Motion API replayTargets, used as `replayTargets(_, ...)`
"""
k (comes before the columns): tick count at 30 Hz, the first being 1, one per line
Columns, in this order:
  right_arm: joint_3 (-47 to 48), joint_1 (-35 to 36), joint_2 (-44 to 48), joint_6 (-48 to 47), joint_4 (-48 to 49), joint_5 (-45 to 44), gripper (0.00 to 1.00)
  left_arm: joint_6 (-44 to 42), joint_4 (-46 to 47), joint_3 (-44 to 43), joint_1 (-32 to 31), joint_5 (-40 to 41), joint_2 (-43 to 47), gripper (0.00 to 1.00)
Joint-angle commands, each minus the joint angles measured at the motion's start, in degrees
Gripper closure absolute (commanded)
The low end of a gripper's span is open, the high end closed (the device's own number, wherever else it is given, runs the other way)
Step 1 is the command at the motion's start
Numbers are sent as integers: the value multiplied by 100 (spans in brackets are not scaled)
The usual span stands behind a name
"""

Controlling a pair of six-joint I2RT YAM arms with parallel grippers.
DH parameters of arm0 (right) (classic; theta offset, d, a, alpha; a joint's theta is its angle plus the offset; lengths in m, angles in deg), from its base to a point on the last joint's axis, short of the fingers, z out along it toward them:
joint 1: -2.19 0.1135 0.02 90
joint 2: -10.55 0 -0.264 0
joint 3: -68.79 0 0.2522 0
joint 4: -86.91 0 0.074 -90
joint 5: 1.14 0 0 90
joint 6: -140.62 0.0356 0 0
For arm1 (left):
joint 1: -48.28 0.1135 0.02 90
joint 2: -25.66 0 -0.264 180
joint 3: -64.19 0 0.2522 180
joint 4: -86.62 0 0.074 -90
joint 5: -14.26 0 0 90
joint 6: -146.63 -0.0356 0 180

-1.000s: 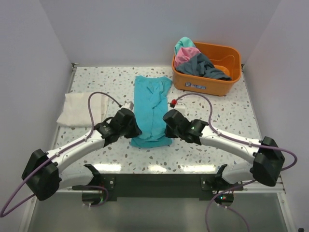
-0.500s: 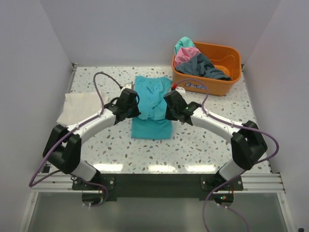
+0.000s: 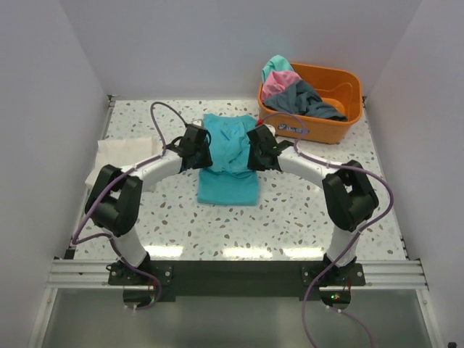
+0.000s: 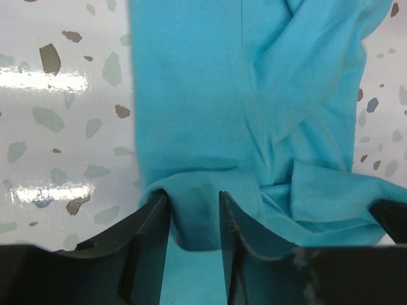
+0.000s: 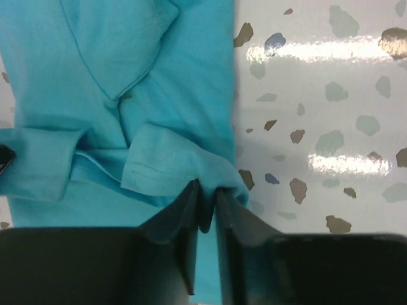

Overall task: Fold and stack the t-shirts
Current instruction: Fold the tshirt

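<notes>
A teal t-shirt [image 3: 227, 174] lies folded lengthwise in the middle of the table, its near end doubled over towards the far end. My left gripper [image 3: 204, 150] is at its left edge and my right gripper [image 3: 254, 153] at its right edge. In the left wrist view the left gripper [image 4: 194, 197] has its jaws apart, with a loose fold of teal cloth [image 4: 191, 95] between them. The right gripper [image 5: 208, 187] is nearly closed and pinches a teal fold [image 5: 127, 63]. A cream-white t-shirt [image 3: 122, 161] lies folded at the left.
An orange tub [image 3: 342, 73] stands at the back right, holding a second teal shirt [image 3: 275, 67], a pink one [image 3: 278, 84] and a dark grey one [image 3: 310, 98]. Grey walls close in the table on three sides. Purple cables loop over both arms.
Both arms have reached away from the near edge, carrying the teal shirt's near end over its far part. The shirt now looks shorter. The left jaws have parted.
</notes>
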Motion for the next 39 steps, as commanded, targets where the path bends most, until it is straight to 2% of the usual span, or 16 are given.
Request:
replayTargets(1,365,-104,-105,-177,129,196,76,-246,318,-317,114,-243,-198,56)
replayTargets(2,461,-130,-114,-203,15,222,55,-254,301,-325,123,-269,-190,32)
replayTargets(5,576,-148,0,-353,-178,292,22,-289,344,-220,123,-287,108,0)
replayTargets(9,235,-104,430,-449,-109,546,1,-246,196,78,123,-68,758,0)
replayTargets(14,-522,308,1098,-485,23,495,1,-88,-260,815,123,415,1839,0)
replayTargets(18,-628,836,969,-642,181,433,1,132,-455,1580,123,434,2595,0)
replayTargets(21,-339,916,452,-608,207,555,1,255,-569,2169,123,303,3314,0)
replayTargets(27,662,933,-752,-739,313,592,1,448,-973,2882,123,284,4212,0)
replayTargets(34,2744,696,-1853,-775,-451,-839,1,493,-1158,3050,123,284,4380,0)
replayTargets(35,2895,652,-1993,-775,-608,-1111,1,501,-1106,3102,123,276,4380,0)
replayTargets(39,3046,547,-1890,-889,-698,-1123,1,466,-746,3164,123,-31,4144,0)
